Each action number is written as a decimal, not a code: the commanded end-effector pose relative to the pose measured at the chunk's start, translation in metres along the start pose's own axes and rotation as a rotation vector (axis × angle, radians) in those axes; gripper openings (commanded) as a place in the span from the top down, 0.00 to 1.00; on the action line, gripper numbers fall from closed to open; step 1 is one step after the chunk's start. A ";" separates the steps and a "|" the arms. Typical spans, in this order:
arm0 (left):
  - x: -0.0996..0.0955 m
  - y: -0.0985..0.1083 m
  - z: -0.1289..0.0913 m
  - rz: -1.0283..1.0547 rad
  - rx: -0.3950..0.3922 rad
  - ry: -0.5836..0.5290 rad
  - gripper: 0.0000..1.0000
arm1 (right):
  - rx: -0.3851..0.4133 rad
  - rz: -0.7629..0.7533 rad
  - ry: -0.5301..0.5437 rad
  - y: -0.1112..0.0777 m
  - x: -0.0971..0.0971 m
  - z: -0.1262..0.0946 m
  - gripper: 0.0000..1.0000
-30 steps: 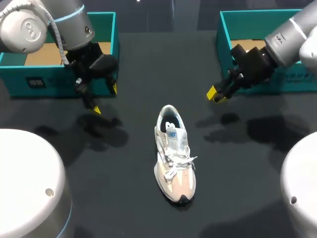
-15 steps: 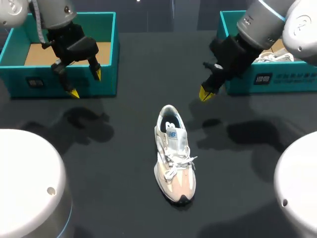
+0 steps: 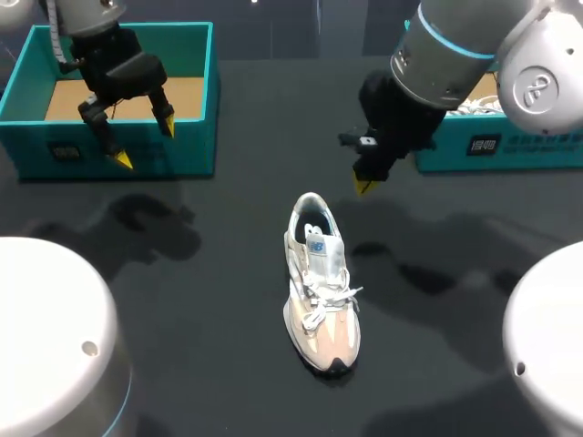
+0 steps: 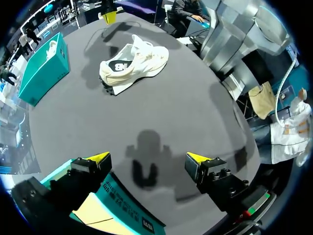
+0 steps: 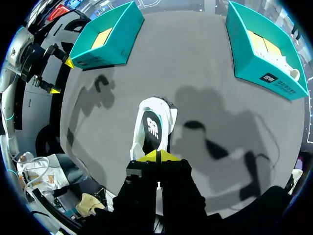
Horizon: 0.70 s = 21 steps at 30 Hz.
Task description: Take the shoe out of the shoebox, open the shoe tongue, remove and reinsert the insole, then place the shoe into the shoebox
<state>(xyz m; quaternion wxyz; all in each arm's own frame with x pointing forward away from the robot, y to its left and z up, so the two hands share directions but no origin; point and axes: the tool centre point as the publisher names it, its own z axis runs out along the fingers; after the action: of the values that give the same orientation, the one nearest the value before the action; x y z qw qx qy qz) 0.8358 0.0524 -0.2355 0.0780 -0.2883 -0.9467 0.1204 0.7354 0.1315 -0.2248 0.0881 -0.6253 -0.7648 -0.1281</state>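
Jaws: left gripper [image 3: 145,141] spread, right gripper [image 3: 364,186] pinched — shoe [image 3: 321,282] on table [image 3: 219,346].

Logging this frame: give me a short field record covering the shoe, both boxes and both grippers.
shoe: upright on the table, outside both boxes, toe towards the robot
left shoebox: open, bare cardboard floor showing
right shoebox: open, something white inside, partly hidden by the right arm
left gripper: over the left shoebox's front wall, jaws open, empty
right gripper: above the table just beyond the shoe's heel, jaws shut, empty
contact: neither gripper touches the shoe
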 end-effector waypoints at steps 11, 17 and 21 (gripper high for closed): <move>0.004 0.048 -0.027 0.130 -0.044 -0.023 0.00 | -0.081 0.104 -0.149 -0.002 0.066 0.047 1.00; 0.004 0.052 -0.029 0.127 -0.020 -0.027 0.00 | -0.081 0.104 -0.149 -0.002 0.066 0.047 1.00; 0.004 0.052 -0.029 0.127 -0.020 -0.027 0.00 | -0.081 0.104 -0.149 -0.002 0.066 0.047 1.00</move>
<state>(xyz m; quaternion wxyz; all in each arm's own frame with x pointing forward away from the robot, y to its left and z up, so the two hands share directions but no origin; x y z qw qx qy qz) 0.8661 0.1026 -0.2220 0.0539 -0.3467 -0.9285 0.1218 0.7213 0.2047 -0.2503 0.0143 -0.6741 -0.7304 -0.1091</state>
